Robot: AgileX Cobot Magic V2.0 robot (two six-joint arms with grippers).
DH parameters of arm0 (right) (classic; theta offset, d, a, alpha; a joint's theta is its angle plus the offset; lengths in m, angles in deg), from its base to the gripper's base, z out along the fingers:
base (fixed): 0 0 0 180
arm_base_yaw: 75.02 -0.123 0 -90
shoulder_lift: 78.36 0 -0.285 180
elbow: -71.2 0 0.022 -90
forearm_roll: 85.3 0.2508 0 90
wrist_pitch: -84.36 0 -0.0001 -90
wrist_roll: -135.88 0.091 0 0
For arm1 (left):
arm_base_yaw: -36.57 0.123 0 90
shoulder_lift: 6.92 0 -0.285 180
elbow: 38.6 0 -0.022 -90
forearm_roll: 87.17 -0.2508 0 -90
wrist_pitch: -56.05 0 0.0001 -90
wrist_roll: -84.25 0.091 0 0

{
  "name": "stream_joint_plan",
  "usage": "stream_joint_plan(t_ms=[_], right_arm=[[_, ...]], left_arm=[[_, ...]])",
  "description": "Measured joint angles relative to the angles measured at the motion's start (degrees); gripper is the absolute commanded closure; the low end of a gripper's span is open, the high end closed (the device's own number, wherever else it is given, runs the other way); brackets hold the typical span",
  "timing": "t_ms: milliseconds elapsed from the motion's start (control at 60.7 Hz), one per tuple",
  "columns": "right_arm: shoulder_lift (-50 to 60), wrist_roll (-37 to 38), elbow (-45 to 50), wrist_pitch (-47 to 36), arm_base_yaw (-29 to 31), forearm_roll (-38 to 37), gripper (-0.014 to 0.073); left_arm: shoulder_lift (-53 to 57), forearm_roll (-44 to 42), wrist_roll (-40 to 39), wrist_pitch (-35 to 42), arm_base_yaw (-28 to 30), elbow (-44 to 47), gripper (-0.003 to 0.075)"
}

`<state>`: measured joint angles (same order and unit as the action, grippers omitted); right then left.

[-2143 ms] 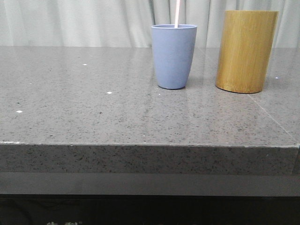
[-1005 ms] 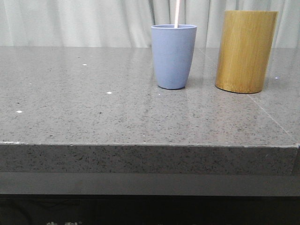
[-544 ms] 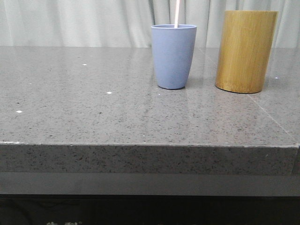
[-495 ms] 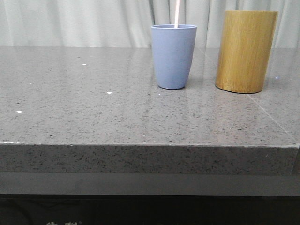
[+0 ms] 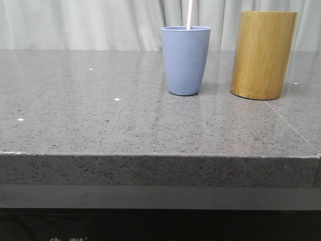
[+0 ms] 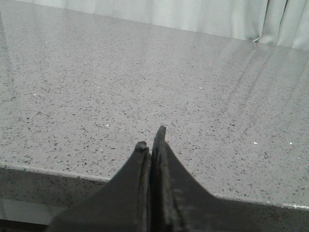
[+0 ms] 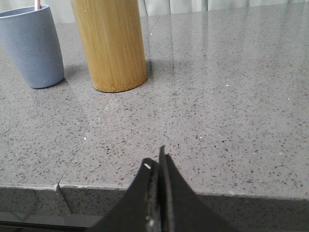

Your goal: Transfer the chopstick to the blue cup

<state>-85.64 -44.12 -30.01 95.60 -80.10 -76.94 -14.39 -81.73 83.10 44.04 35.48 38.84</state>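
Note:
The blue cup [image 5: 185,60] stands upright near the back middle of the grey stone table [image 5: 100,120]. A thin pale chopstick [image 5: 189,14] rises out of it; only its upper end shows. In the right wrist view the blue cup [image 7: 33,46] has a pink chopstick tip [image 7: 37,4] at its rim. My left gripper [image 6: 151,141] is shut and empty, hovering at the table's front edge, far from the cup. My right gripper [image 7: 157,162] is shut and empty too, at the front edge. Neither gripper appears in the front view.
A taller yellow-brown bamboo cylinder [image 5: 263,54] stands just right of the blue cup, also seen as the bamboo cylinder [image 7: 110,43] in the right wrist view. White curtains [image 5: 80,22] hang behind the table. The table's front edge [image 5: 150,155] runs across the foreground.

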Motion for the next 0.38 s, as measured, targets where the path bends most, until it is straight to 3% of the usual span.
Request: stream_joint_plan(t_ms=[379], right_arm=[[0.0,-0.35,0.0,0.0,0.0,0.0,0.0661]], left_arm=[[0.0,0.0,0.0,0.0,0.0,0.0,0.0739]])
